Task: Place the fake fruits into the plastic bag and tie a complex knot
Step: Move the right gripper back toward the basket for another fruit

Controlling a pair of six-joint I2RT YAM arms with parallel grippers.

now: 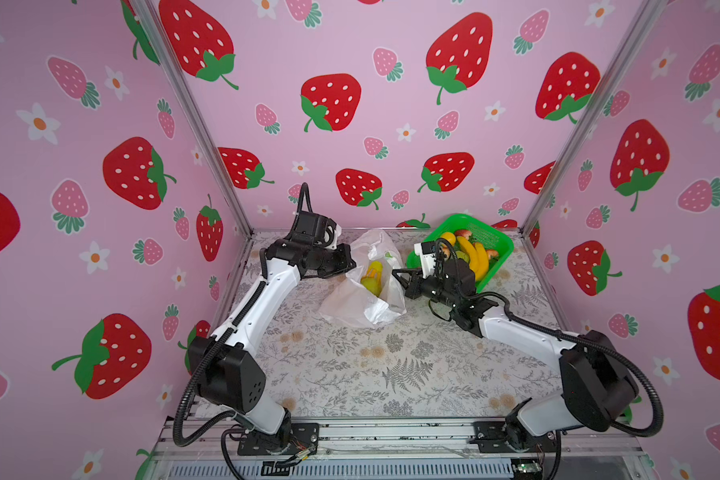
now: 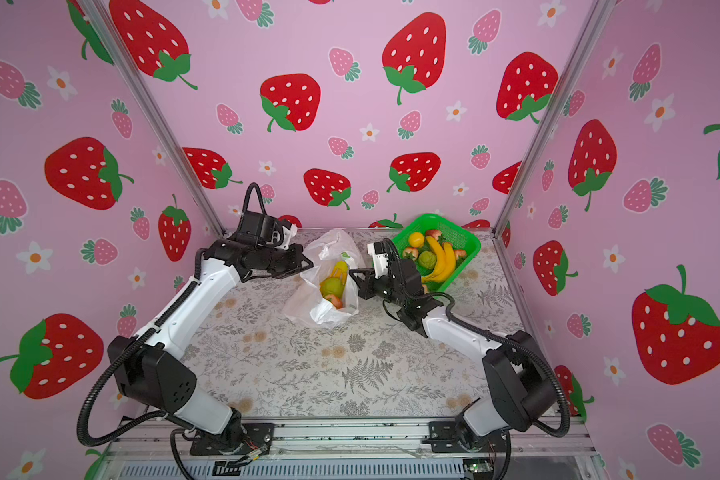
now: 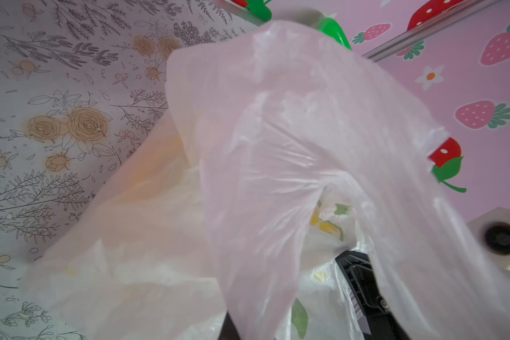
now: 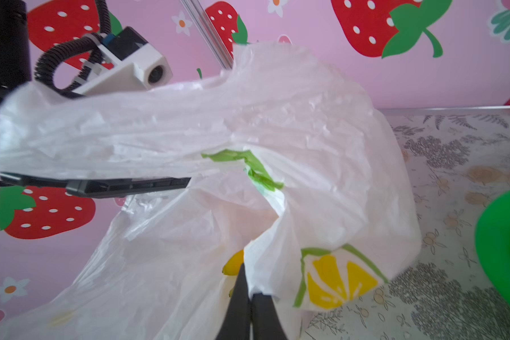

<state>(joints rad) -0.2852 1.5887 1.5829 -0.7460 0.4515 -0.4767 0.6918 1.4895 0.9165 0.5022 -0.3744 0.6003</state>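
Right hand [image 4: 249, 294] pinches the bag [image 4: 248, 132] rim, left hand [image 1: 352, 266] grips opposite; I'd draw both gently apart, keeping the mouth wide for fruits [image 2: 437, 257].

Thin, crinkly, translucent plastic bag [image 1: 366, 299] beside a glossy green plastic mesh basket [image 1: 495, 243]; glossy plastic bananas [image 1: 476, 257] inside the basket.

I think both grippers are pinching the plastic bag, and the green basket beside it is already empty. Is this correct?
Not quite. Both top views show the green basket holding bananas, strawberries and other fruit. The rest holds: the left gripper and the right gripper are each shut on the plastic bag, as the right wrist view shows.
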